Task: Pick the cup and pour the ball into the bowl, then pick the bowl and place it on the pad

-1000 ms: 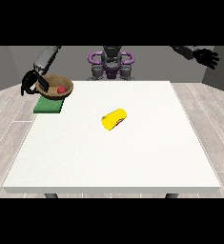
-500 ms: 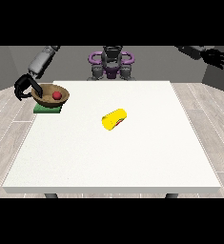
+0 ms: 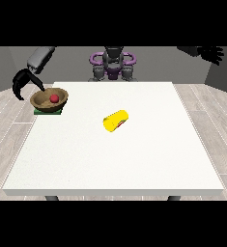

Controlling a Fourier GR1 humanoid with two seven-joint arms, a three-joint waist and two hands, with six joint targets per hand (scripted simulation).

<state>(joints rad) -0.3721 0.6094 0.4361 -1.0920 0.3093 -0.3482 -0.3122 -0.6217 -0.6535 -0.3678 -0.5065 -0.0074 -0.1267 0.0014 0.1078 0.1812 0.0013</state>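
Nearest the camera, my large white table lies bare, and toward its middle the yellow cylindrical cup rests on its side, apart from everything else; I judge the pouring done, since the small red ball sits inside the brown wooden bowl. That bowl stands on the flat green pad near the table's far left corner, only a green edge showing beneath it.

My hand at the view's left hangs just beside the bowl's outer rim, fingers curved downward around nothing, apparently apart from the rim, though I cannot be sure of contact. The step in hand looks like the release, so I should draw this hand up and outward, away from the rim, without brushing the bowl off the pad or tipping the ball.

Farthest back, my hand at the view's right is raised well off the table, fingers spread, idle.
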